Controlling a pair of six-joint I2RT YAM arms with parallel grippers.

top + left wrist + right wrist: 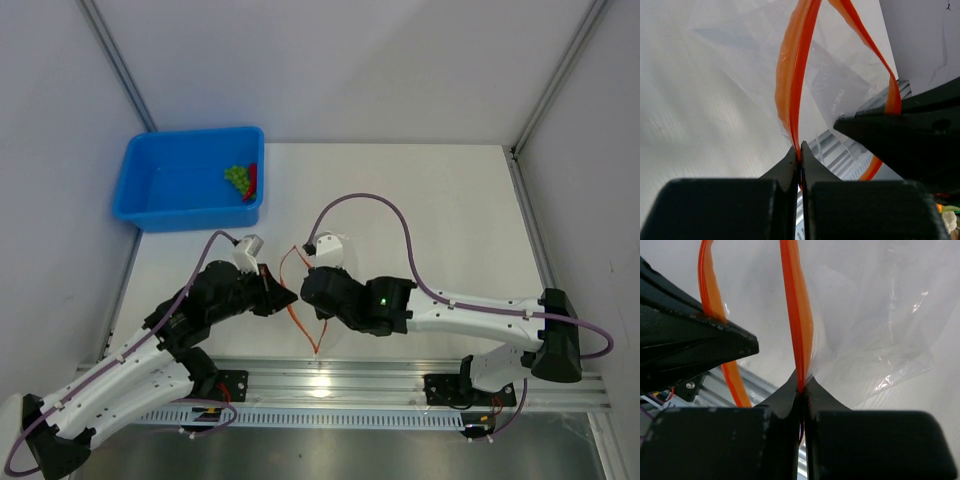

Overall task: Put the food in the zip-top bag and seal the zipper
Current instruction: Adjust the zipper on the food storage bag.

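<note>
The clear zip-top bag hangs between my two grippers near the table's front middle. Its red-orange zipper is spread into two strips. My left gripper is shut on one zipper strip. My right gripper is shut on the other zipper strip. In the top view the left gripper and right gripper almost touch. The light-green grapes and the slim red piece lie in the blue tub. I cannot make out the darker-green piece.
The blue tub stands at the far left of the table. A metal rail runs along the near edge under the arms. Slanted frame posts rise at both back corners.
</note>
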